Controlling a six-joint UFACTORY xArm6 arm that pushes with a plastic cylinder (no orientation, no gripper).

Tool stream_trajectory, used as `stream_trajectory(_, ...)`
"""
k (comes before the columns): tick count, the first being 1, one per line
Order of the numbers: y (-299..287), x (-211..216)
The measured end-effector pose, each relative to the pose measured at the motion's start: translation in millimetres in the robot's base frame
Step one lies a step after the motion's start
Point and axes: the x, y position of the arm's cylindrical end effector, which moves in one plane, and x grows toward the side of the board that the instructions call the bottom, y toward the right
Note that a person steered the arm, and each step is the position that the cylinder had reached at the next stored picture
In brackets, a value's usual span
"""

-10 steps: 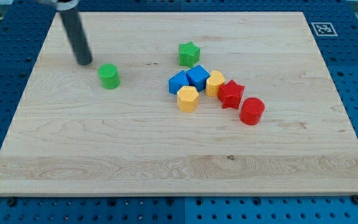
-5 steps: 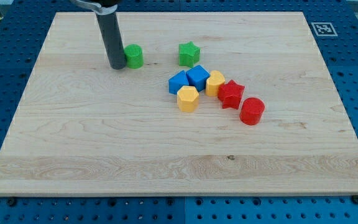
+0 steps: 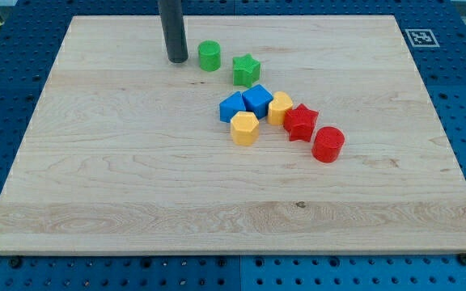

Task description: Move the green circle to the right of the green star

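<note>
The green circle lies near the view's top, just up and left of the green star, with a small gap between them. My tip rests on the board a short way to the left of the green circle, not touching it. The dark rod rises from there out of the view's top.
Below and right of the star lies a tight cluster: two blue blocks, a yellow hexagon, a yellow block, a red star and a red circle. A marker tag sits at the top right corner.
My tip swept right and up, pushing the green circle from the left part of the board to just left of the green star. The other blocks have not moved.
</note>
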Motion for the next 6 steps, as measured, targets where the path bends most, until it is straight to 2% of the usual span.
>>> stream_trajectory(2,116,-21)
stream_trajectory(3,145,-16)
stream_trajectory(4,139,-16)
stream_trajectory(5,100,-21)
stream_trajectory(6,98,-13)
